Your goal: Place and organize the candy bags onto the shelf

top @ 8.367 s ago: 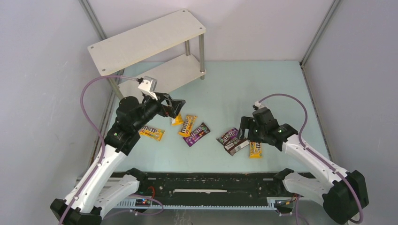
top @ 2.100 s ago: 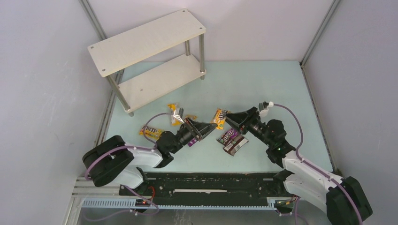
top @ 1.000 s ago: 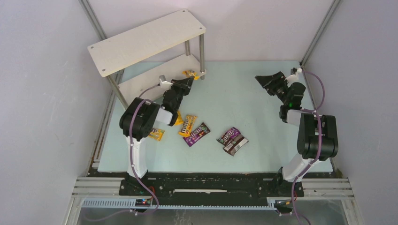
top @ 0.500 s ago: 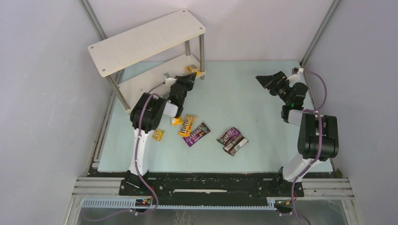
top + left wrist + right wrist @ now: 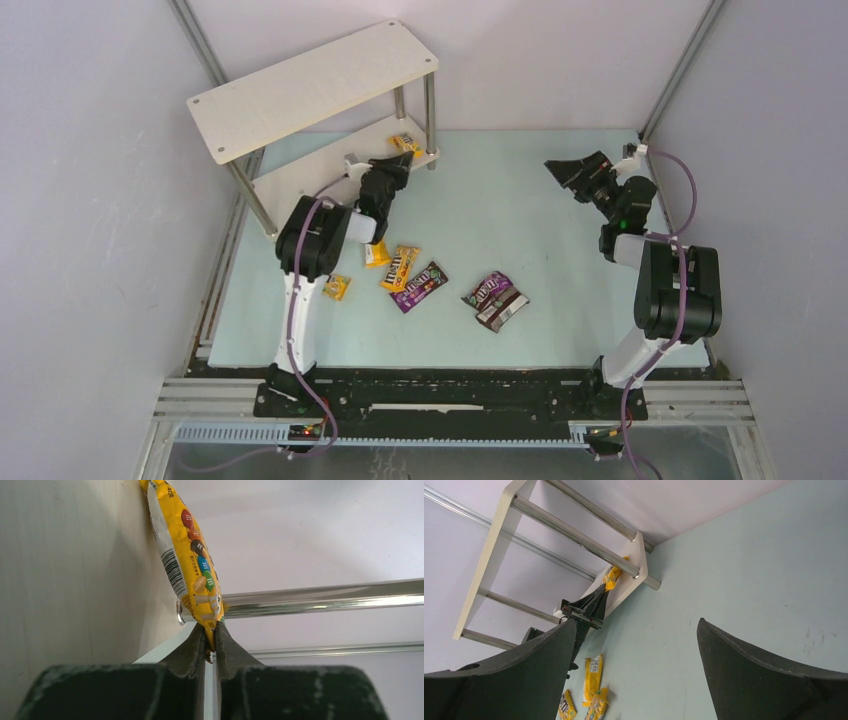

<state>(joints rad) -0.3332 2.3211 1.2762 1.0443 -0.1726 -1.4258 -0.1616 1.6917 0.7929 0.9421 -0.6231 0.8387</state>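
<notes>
Left wrist view tells the story here: the left gripper (image 5: 210, 636) is pinched tight on the near edge of a yellow candy bag (image 5: 191, 562). The bag stretches away from the fingertips along the lower board (image 5: 75, 580) of the shelf (image 5: 300, 90), right next to a silver leg (image 5: 325, 597). From the top camera that puts the bag over the right end of the bottom tier, near the corner. So I'd call this the drop-off step for the first bag. It looks like it's lying against the board, though I can't say for sure it's fully resting on it. Next move is probably just letting go and backing straight out without dragging the packet off the edge or clipping that leg, and since it sits so near the corner, a nudge inward wouldn't hurt. The right gripper (image 5: 634, 627) is spread wide with nothing in it, parked over the far right of the table (image 5: 520, 200) and facing the shelf. The rest is loose on the table, well apart from the shelf: a yellow-and-purple cluster (image 5: 400, 270) and a purple-and-brown pair (image 5: 490, 292).
</notes>
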